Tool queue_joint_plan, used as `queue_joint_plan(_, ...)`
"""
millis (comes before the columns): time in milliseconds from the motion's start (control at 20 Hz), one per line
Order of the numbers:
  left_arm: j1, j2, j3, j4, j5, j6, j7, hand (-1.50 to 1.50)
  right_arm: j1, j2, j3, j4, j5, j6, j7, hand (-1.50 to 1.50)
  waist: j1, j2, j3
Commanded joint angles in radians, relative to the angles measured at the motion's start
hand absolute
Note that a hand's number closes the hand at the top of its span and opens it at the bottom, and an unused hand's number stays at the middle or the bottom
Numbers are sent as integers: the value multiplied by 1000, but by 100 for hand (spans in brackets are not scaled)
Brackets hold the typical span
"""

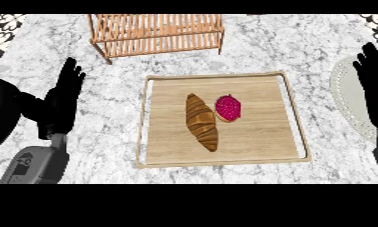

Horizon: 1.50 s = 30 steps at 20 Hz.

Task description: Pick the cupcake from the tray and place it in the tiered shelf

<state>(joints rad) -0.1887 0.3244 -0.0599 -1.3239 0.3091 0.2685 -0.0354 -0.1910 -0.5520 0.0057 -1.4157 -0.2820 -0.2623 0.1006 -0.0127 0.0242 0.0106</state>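
Left hand (63, 98) fingers straight, empty, right hand (367, 71) likewise at edge, cupcake (228, 108) on tray (288, 116)

left robot hand (63, 98): open, fingers up | right robot hand (367, 68): open, raised

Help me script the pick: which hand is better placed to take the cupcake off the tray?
Probably the right hand: the cupcake sits right of the croissant, which lies between it and the left hand. Both hands are open.
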Motion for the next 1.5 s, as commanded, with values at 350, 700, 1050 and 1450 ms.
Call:
queue_joint_plan(350, 106, -7, -97, 70, 34, -114, 210, 0, -95, -199, 90, 84, 241, 104, -17, 150, 41, -13, -13)
queue_joint_plan(700, 111, 9, -73, 75, 23, -147, 211, 0, -128, -53, 62, 224, 75, 367, -266, -150, 20, -19, -10)
queue_joint_plan(1050, 165, -1, -75, -19, 11, -111, 255, 0, -97, -205, 81, -43, -20, 601, -49, -150, 5, -29, -12)
queue_joint_plan(1450, 171, 4, -60, -20, 11, -135, 259, 0, -212, -203, 192, -314, -23, 542, 399, -150, 14, -30, -13)
